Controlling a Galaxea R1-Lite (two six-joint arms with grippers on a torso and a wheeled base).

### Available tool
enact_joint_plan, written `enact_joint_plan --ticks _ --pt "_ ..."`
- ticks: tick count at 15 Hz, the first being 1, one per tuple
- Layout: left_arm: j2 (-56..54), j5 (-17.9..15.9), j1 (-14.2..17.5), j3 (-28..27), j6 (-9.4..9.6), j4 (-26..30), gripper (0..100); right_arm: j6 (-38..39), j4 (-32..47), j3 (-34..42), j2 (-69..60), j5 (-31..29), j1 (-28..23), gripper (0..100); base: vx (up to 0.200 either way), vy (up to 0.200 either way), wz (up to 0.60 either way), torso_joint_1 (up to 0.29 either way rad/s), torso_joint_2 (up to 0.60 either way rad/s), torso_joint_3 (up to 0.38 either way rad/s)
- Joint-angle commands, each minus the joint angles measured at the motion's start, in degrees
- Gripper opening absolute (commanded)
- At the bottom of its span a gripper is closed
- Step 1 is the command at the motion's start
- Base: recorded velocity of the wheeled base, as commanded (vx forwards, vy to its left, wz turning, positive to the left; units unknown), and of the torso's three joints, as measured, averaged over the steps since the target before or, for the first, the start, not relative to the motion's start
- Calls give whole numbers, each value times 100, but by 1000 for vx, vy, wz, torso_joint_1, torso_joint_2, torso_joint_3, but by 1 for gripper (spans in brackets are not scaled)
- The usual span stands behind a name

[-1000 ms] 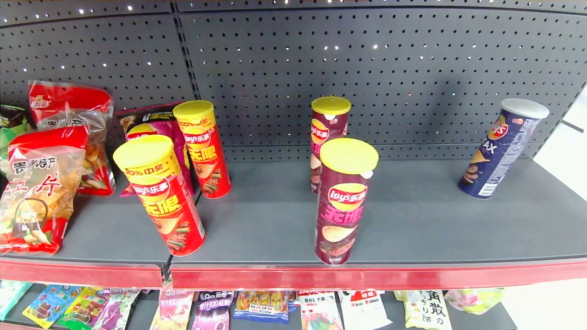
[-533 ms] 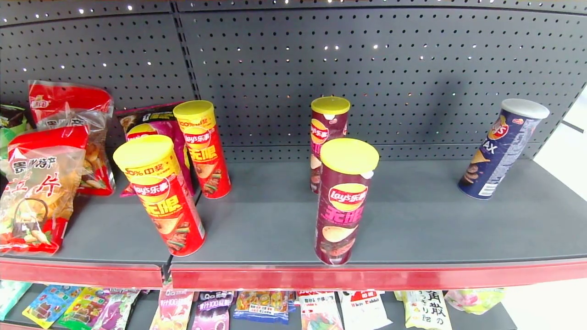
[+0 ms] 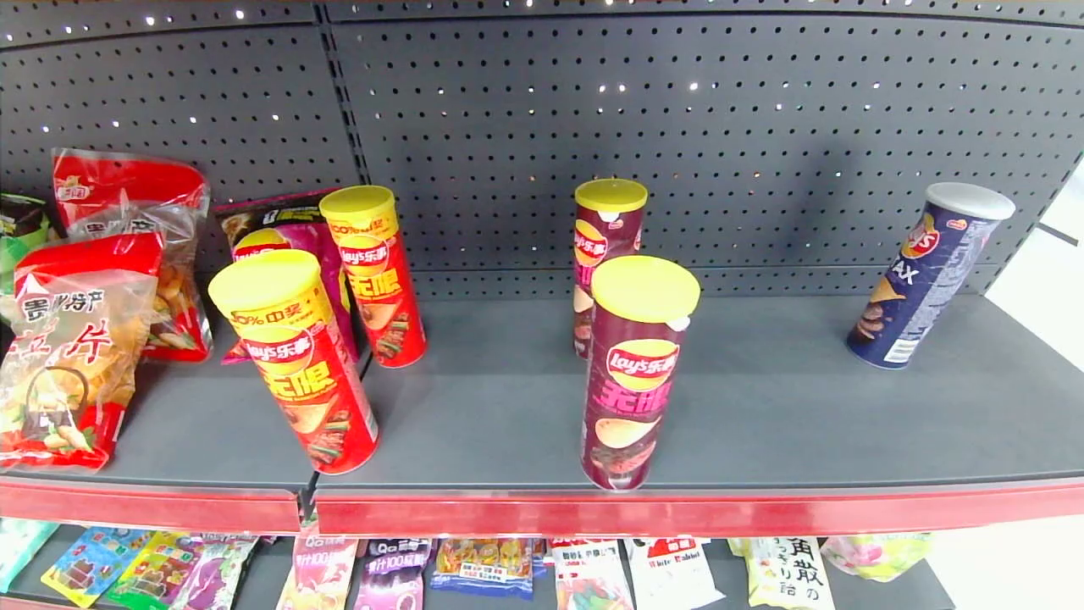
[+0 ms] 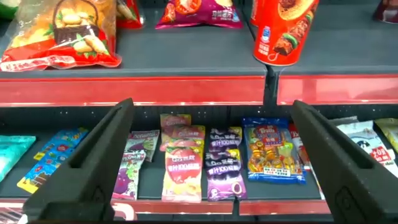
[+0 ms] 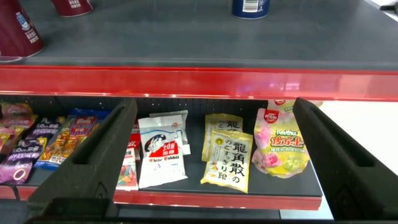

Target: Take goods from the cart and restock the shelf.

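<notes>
Both arms sit low in front of the shelf (image 3: 762, 407), and neither carries anything: the left gripper (image 4: 212, 109) has its jaws wide apart, looking at the red front lip (image 4: 143, 90) and the candy packets (image 4: 217, 165) on the tier below, and the right gripper (image 5: 214, 104) is spread just as wide over the white and yellow pouches (image 5: 160, 155). The goods in sight are on the upper tier: a red canister (image 3: 292, 360) near the front at the left with its twin (image 3: 373, 275) farther back, a maroon canister (image 3: 635, 373) at the front centre with another (image 3: 603, 246) behind it, and a blue canister (image 3: 927, 275) well apart at the far right. These tubes look light and stiff, with glossy walls that could slip. They are tall and narrow, so likely to topple at a nudge. I'd say the hold belongs across the middle of the body, below the plastic lid, with a firm but not crushing squeeze. The peanut bags (image 3: 68, 347) at the left are another story: soft and crinkly, best pinched at a top seam.
</notes>
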Motion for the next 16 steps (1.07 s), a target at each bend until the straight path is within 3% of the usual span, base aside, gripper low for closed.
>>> enact_joint_plan --ticks 1,5,6,7,8,11,16 --pt "7 19 2 5 -3 -5 100 -11 1 -9 7 19 7 100 0 0 0 0 0 0" --pt "7 11 2 5 -3 4 100 24 -16 -229 78 274 24 100 0 0 0 0 0 0" --pt "7 11 2 5 -3 4 100 569 -16 -1793 1668 415 165 100 0 0 0 0 0 0" --pt "7 11 2 5 -3 4 100 1105 -16 -2742 2609 248 191 100 0 0 0 0 0 0" --pt "7 11 2 5 -3 4 100 1114 81 -3683 3708 63 138 100 0 0 0 0 0 0" --pt "7 11 2 5 -3 4 100 33 -42 -3973 5632 54 279 100 0 0 0 0 0 0" --pt "7 11 2 5 -3 4 100 50 -412 -4061 7575 -455 1272 100 0 0 0 0 0 0"
